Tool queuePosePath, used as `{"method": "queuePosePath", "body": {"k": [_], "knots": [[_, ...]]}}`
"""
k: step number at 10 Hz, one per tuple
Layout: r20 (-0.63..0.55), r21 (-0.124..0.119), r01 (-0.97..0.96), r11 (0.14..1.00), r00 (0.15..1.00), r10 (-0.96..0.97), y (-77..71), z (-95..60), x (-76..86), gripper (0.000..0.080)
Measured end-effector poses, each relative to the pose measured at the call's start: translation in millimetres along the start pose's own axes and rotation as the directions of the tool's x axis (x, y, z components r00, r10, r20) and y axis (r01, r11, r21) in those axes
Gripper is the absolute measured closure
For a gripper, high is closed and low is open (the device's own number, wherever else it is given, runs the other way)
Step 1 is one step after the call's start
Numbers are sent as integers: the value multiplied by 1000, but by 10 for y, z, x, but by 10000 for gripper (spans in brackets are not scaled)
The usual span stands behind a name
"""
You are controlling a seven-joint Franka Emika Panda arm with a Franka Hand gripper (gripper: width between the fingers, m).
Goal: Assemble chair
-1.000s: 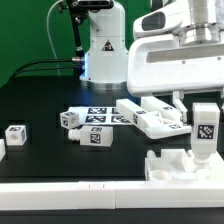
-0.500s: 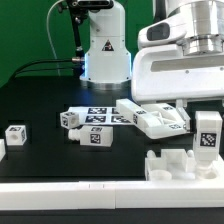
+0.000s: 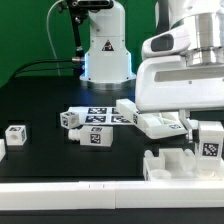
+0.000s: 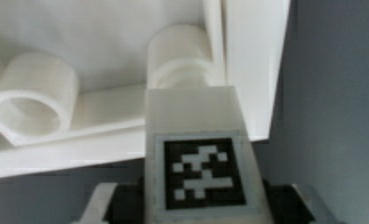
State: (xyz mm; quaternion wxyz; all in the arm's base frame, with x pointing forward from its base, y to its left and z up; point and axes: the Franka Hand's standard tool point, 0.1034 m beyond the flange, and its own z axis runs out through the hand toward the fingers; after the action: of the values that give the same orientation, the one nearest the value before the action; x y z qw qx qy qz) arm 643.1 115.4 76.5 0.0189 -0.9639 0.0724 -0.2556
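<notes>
My gripper (image 3: 208, 127) is shut on an upright white chair block (image 3: 210, 141) with a black-and-white tag, at the exterior view's right. Just under it lies a white chair piece (image 3: 172, 164) with rounded posts, near the front rail. In the wrist view the tagged block (image 4: 202, 148) fills the middle, and a dark finger (image 4: 124, 204) presses on each side of it. Beyond the block, that view shows the piece's posts (image 4: 42, 96) and a slab edge (image 4: 248, 50). The gripper (image 4: 202, 206) hangs over this piece; whether the block touches it is hidden.
A cluster of tagged white pieces (image 3: 94, 121) lies mid-table, with a slab-like part (image 3: 160, 124) beside it. A small tagged cube (image 3: 15, 135) sits at the exterior view's left. The arm's base (image 3: 105, 50) stands behind. A long white rail (image 3: 70, 196) borders the front.
The gripper has carried the block toward the exterior view's right and slightly lower, and the arm's body now fills more of the picture. The parts on the table have not moved.
</notes>
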Motion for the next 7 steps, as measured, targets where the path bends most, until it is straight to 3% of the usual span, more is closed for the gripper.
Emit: {"method": "queuePosePath", "body": {"k": [5, 6, 7], "knots": [[-55, -3, 10, 1000, 998, -11, -11, 36, 19, 513], [-54, -3, 11, 1000, 998, -11, -10, 37, 17, 438], [-42, -4, 11, 1000, 999, -11, -7, 44, 4, 438]]}}
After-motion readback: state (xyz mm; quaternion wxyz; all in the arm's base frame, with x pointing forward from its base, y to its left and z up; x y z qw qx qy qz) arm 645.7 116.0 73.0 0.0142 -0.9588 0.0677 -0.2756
